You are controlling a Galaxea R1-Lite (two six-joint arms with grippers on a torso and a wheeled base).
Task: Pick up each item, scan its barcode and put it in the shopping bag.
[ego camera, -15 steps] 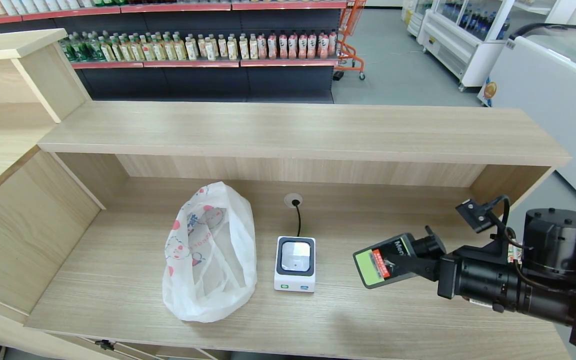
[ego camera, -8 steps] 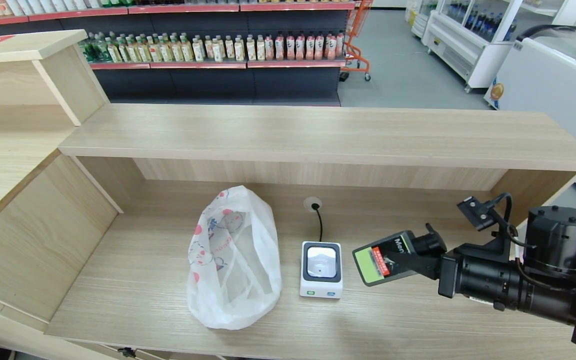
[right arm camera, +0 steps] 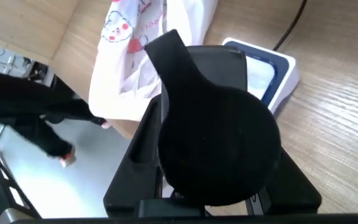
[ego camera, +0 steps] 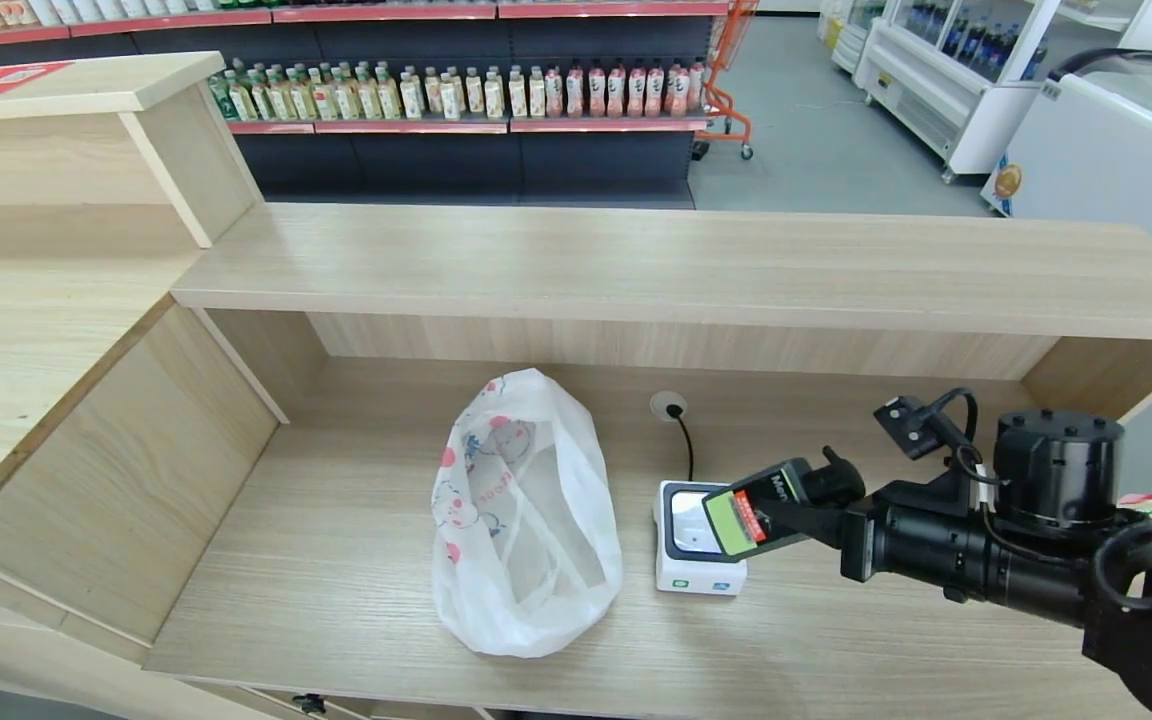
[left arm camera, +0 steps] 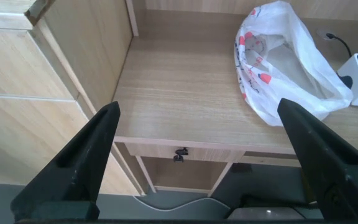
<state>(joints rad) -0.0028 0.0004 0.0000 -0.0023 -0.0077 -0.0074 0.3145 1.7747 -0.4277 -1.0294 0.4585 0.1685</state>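
Green-and-black pack (ego camera: 748,508) is clamped in the right arm's fingers (ego camera: 804,520), held in the air just above the scanner (ego camera: 696,545) so that from the head view it overlaps the glass window. It is tilted, one broad face with a red label turned up and the opposite face turned down at the window. I judge that this is the reason for the pose, since the code must face the glass to be read. Whether the barcode really sits on that hidden lower face I cannot tell. The scanner stands on the tabletop (ego camera: 336,590), its cable (ego camera: 682,440) running back to a hole in the wood. The shopping bag (ego camera: 526,510) lies slumped just beside it on the robot's left, so the carry after a read should be short and sideways. The left arm's fingers (left arm camera: 73,168) are spread wide apart and hold nothing. They hang by the tabletop's front edge, left of the bag and well apart from the pack, likely out of the way. The scan looks like the step in hand, and bagging is not yet done.
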